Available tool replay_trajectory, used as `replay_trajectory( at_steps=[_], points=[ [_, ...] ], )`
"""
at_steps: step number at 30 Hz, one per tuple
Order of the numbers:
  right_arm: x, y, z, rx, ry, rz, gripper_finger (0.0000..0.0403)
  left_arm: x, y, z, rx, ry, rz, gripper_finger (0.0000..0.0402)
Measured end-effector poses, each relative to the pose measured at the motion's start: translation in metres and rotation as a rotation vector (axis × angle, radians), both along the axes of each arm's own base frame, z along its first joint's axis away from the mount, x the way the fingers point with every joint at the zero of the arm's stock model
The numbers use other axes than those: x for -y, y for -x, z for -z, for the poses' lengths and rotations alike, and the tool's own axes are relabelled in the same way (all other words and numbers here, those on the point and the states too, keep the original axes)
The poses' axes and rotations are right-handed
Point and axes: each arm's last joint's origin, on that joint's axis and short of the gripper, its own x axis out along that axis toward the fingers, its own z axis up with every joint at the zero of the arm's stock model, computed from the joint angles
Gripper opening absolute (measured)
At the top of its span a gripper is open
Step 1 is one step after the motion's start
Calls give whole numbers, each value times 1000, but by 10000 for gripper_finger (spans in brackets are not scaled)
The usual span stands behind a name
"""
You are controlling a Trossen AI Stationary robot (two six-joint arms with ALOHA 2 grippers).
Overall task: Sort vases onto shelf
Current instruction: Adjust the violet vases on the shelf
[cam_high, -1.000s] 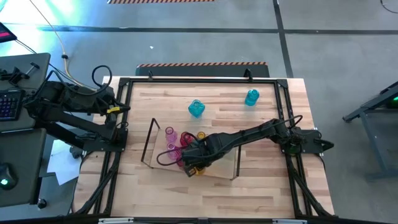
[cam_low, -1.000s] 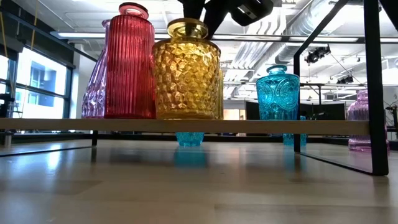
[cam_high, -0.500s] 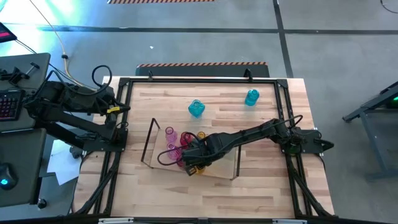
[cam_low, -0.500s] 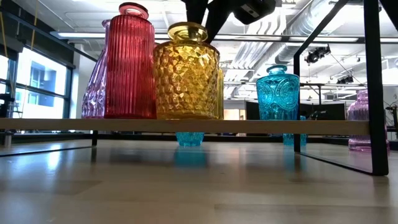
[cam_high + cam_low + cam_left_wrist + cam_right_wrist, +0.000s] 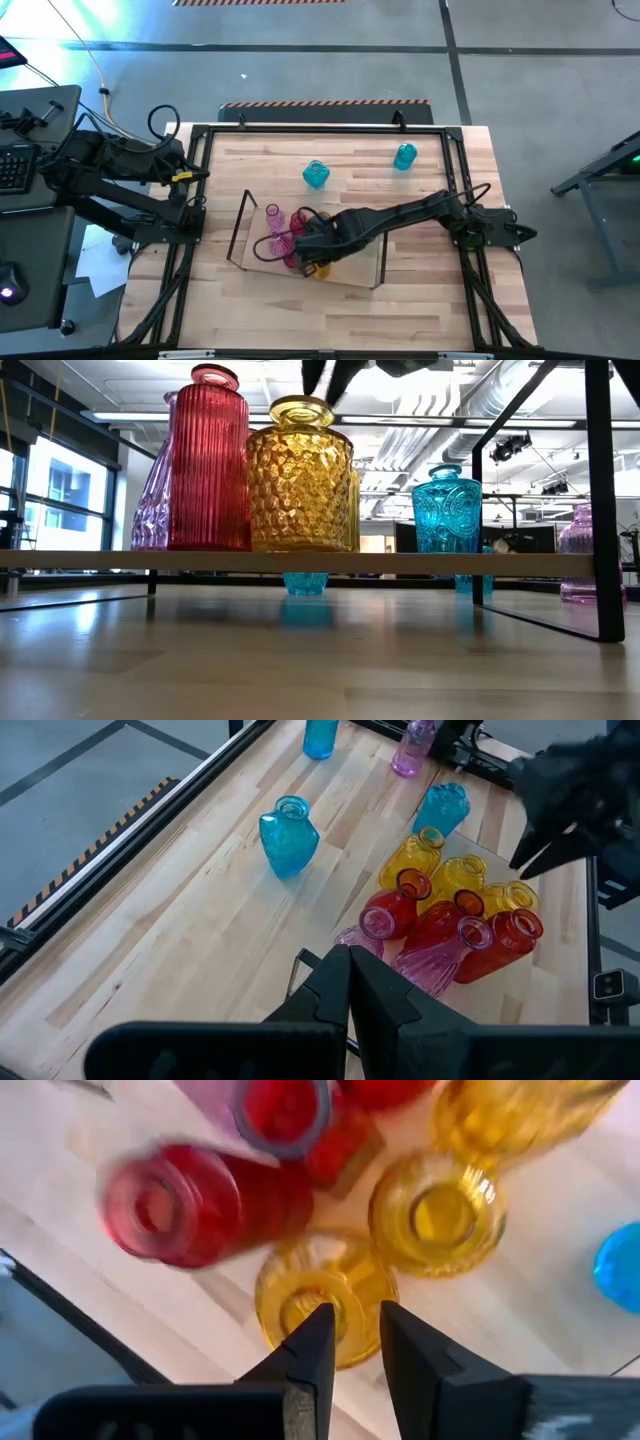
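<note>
I see the right hand (image 5: 348, 1342) above the shelf (image 5: 352, 274), at centre frame in the high view. Its fingers stand slightly apart, a narrow gap between them, pinching nothing; the low view shows them clear of the rim of the yellow vase (image 5: 300, 478) directly beneath. In the right wrist view the fingertips (image 5: 318, 1330) hang over that vase's mouth.

I see the left hand (image 5: 350, 982) pressed together and empty. The left arm waits folded beyond the left edge of the surface (image 5: 270, 160).

The clustered vases (image 5: 450, 915) stand on the shelf: red, pink and yellow pieces packed touching one another, with one cyan vase (image 5: 441, 810) at the cluster's far end. In the low view a red ribbed vase (image 5: 211, 465) stands touching the yellow one on its left.

Two cyan vases stand off the shelf in the upper centre of the high view: one (image 5: 316, 174) near the shelf, the other (image 5: 405, 156) farther right, well apart.
</note>
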Motion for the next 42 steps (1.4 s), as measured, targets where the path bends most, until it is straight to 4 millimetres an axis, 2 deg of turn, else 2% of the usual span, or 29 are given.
replay_trajectory(
  at_steps=[7,14,20,22,25,29,32,38,42],
  points=[
    [0,8,-20,64,17,31,64,0,0,0,0,1,0,1],
    [-43,13,-32,226,-53,56,63,1,0,0,-5,27,31,0],
    [-86,35,-33,293,-14,193,38,2,0,1,-9,42,50,0],
    [-95,40,-34,352,47,243,22,2,0,1,-10,43,58,0],
    [-97,46,-41,421,110,278,4,2,0,0,-10,39,61,0],
    [-81,54,-56,415,173,258,4,2,-1,0,-5,26,63,0],
    [-56,61,-71,380,255,211,1,3,-6,-4,40,2,82,0],
    [18,90,-111,263,417,109,0,3,-28,-14,137,-92,7,0],
    [76,112,-143,250,501,-19,0,-2,-56,-16,137,-163,-81,0]
  ],
)
